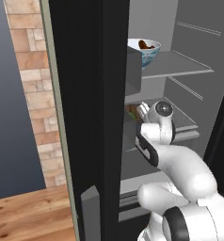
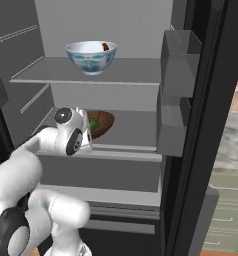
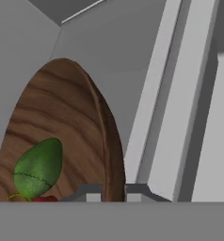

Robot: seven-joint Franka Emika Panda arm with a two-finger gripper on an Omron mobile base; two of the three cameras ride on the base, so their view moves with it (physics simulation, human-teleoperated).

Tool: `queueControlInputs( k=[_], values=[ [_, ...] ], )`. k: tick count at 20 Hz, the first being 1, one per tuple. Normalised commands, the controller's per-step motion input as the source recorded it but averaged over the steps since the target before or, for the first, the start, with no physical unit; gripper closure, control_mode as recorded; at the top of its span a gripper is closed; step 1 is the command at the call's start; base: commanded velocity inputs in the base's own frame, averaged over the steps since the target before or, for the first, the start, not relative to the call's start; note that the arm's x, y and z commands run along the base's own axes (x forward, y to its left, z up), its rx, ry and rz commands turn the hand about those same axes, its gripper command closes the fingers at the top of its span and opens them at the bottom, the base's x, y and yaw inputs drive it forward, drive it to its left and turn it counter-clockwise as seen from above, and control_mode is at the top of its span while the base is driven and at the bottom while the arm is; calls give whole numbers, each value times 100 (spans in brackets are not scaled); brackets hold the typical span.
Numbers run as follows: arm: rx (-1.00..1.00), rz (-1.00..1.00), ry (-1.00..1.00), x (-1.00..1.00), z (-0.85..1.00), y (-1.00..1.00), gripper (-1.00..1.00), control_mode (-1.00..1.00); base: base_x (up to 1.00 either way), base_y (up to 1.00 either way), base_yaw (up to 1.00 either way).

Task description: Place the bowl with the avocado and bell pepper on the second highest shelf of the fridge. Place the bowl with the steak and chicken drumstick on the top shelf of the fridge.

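Gripper (image 3: pixel 114 192) pinched tight on the thin rim of the wood-grained bowl (image 3: pixel 62 127), green avocado (image 3: pixel 37 167) inside, sitting on the fridge's second shelf (image 2: pixel 136 131). Above, the glossy blue-and-white bowl (image 2: pixel 91 57) rests on the flat grey top shelf (image 2: pixel 136 72).

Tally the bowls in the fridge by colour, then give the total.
White-and-blue patterned bowl, on the upper shelf: 1
Brown wooden bowl, on the shelf below, holding the avocado: 1
Total: 2
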Motion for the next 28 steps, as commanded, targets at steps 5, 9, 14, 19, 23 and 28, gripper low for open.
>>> queueControlInputs(
  k=[5,9,14,19,23,28],
  values=[
    [0,0,13,100,0,0,100,-100,0,0,0],
    [0,0,5,85,0,0,-100,-100,0,0,0],
    [0,-3,2,6,14,4,-100,-100,0,0,0],
    [0,0,-3,-84,64,-8,-100,-100,0,0,0],
    [0,0,-16,-100,52,-34,-100,-100,0,0,0],
    [0,0,-23,-100,51,-38,-100,-100,0,0,0]
  ],
)
